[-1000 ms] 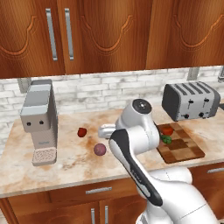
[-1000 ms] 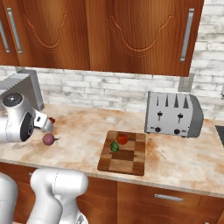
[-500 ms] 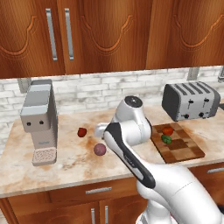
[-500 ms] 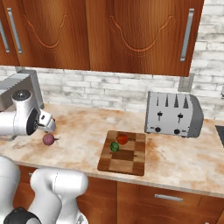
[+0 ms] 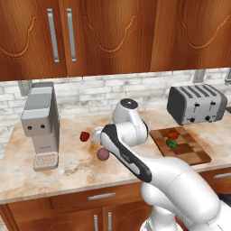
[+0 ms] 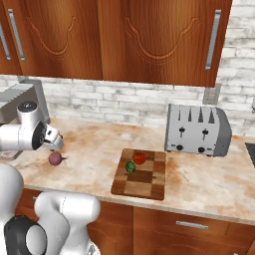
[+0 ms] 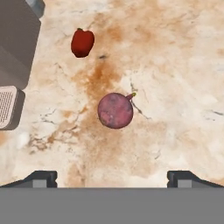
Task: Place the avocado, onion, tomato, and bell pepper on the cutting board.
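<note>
The purplish onion (image 7: pixel 115 110) lies on the marble counter, straight below my gripper (image 7: pixel 112 179), which hangs above it open with nothing between its fingertips (image 7: pixel 40 178). The deep red bell pepper (image 7: pixel 82 42) sits a little beyond the onion, near the coffee machine. In the right base view my gripper (image 6: pixel 55 146) hovers just over the onion (image 6: pixel 55 158). On the checkered brown cutting board (image 6: pixel 142 180) rest the orange-red tomato (image 6: pixel 139 157) and the green avocado (image 6: pixel 130 167). The left base view shows the bell pepper (image 5: pixel 84 136), the onion (image 5: pixel 103 154) and the cutting board (image 5: pixel 189 152).
A grey coffee machine (image 5: pixel 40 122) stands at the counter's left, its drip tray (image 7: pixel 8 107) close to the onion. A silver toaster (image 6: pixel 197 129) stands behind the board on the right. Wooden cabinets hang above the brick wall.
The arm has swung a little further left over the counter, bringing the hand over the onion. The foods and the board have not moved.
</note>
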